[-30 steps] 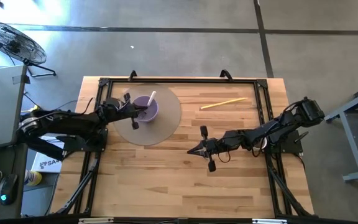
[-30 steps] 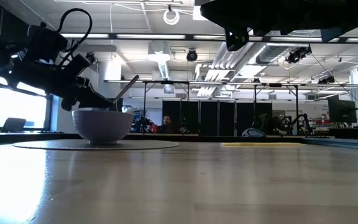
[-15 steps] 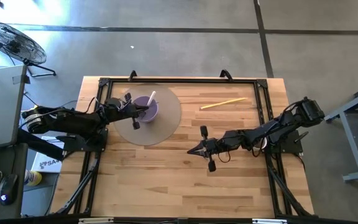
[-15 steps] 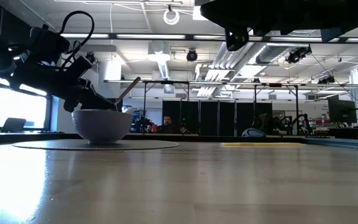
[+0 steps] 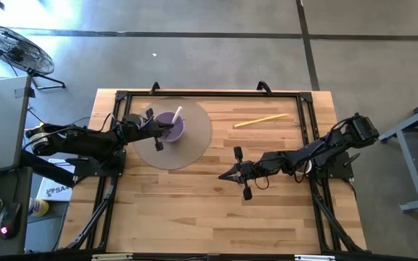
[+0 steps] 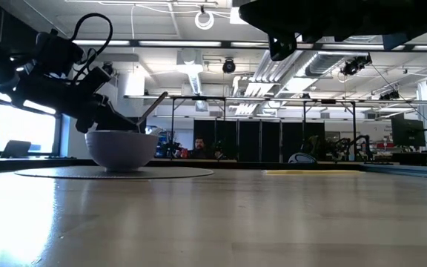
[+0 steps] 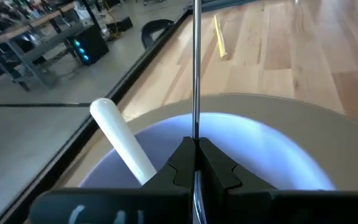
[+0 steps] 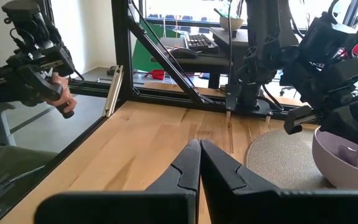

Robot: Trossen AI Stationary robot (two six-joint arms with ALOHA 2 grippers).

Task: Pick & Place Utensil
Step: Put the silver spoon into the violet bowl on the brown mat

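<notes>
Over on the left, the left gripper (image 5: 153,130) sits at the rim of the purple bowl (image 5: 171,127), which stands on a round grey mat (image 5: 194,145); its fingers (image 7: 185,163) are pinched shut on a thin metal utensil (image 7: 196,68) whose stem stands up over the bowl; a white utensil (image 5: 177,114) leans inside beside it; the metal one looks light, stiff and slick, so I'd judge a firm hold low on the stem safest; to the right, mid-table, the right gripper (image 5: 228,174) waits with its fingers closed on nothing; far right lies a yellow stick (image 5: 260,120), well apart, slim and flat, best pinched mid-length
</notes>
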